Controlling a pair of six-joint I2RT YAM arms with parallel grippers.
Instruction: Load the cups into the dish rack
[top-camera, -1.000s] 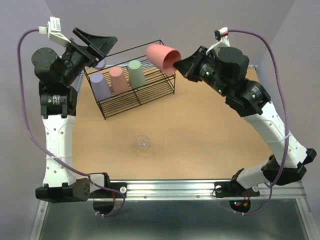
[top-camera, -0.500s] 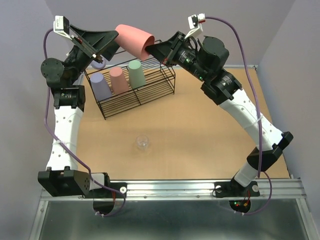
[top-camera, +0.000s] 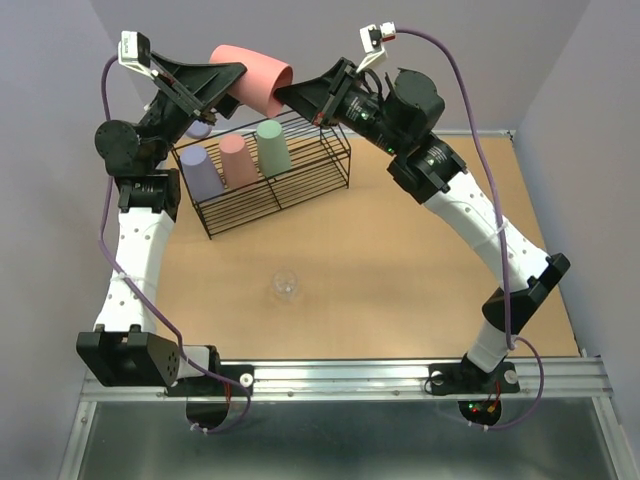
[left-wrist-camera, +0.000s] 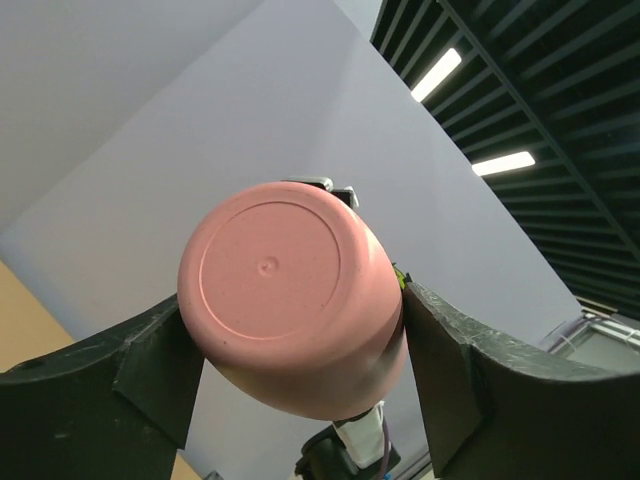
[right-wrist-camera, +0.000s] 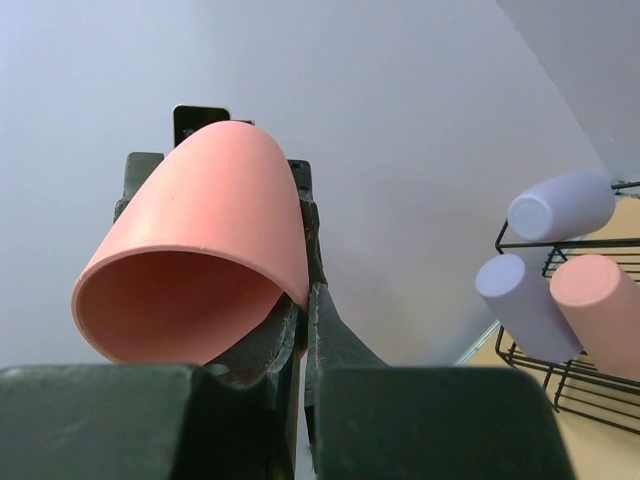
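— From above, who is holding the salmon cup (top-camera: 250, 75)?
— The right gripper (top-camera: 283, 96) is pinching its rim, high above the dish rack (top-camera: 310, 170). The left gripper (top-camera: 232, 88) is straddling its base and hiding part of a lavender cup (top-camera: 198, 129).
— And the left wrist?
— Fingers (left-wrist-camera: 150, 370) are flanking the base. Squeezing or not, I cannot tell.
— Right wrist?
— Its jaws are clamping the rim wall, and the rack is getting cut off at the edge.

Light: bright, even, from overhead.
Ceiling strips (left-wrist-camera: 440, 72) flare above my left wrist; pink cup (left-wrist-camera: 290, 300) lit evenly, matte; faint soft shadows on table (top-camera: 400, 260); my right fingers (right-wrist-camera: 100, 420) blurred.
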